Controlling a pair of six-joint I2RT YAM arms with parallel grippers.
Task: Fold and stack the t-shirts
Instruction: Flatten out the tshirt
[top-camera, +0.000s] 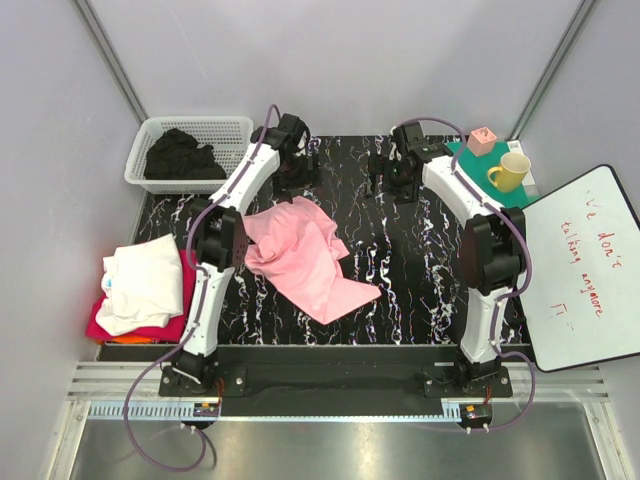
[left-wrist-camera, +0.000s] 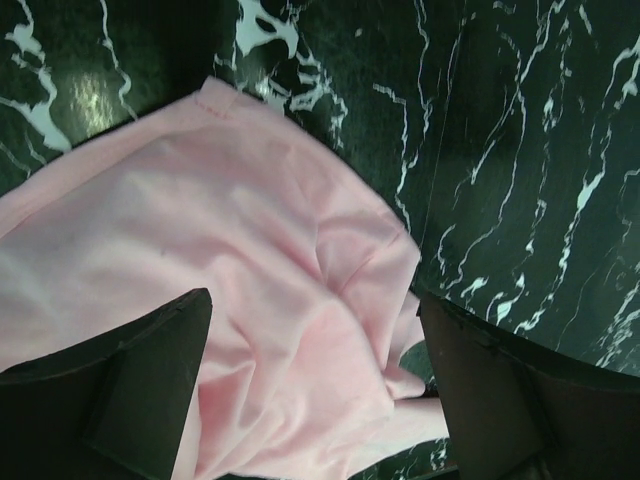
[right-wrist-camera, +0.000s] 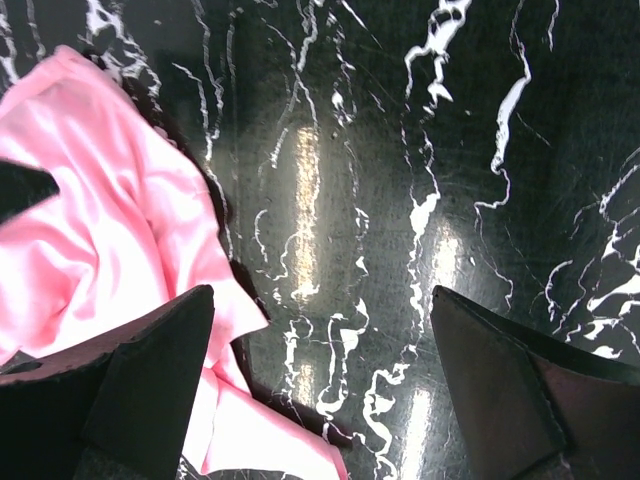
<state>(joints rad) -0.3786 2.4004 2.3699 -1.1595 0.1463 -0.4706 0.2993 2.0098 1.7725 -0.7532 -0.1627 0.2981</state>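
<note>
Pink t-shirt (top-camera: 300, 255) crumpled, centre-left of marble table (top-camera: 420, 270). Left gripper (left-wrist-camera: 312, 310) above shirt, jaws wide, empty. Right gripper (right-wrist-camera: 322, 300) jaws wide, over tabletop beside shirt's edge. Folded stack (top-camera: 140, 290) at frame left.

Left arm (top-camera: 205, 310) and right arm (top-camera: 480, 320): white links, black joints, mauve cables (top-camera: 128, 420) looping alongside. Left gripper (left-wrist-camera: 312, 300) has matte black wedge-shaped fingers (left-wrist-camera: 120, 400).

Crumpled pink cotton t-shirt (top-camera: 300, 255) sprawls left of centre on my black, white-veined marble table (top-camera: 420, 270). My left gripper (top-camera: 296, 178) hangs by its upper edge, and my right gripper (top-camera: 388, 178) is upper centre, over bare table. Far left, a folded white t-shirt (top-camera: 145, 280) tops a folded red garment (top-camera: 130, 325).
</note>
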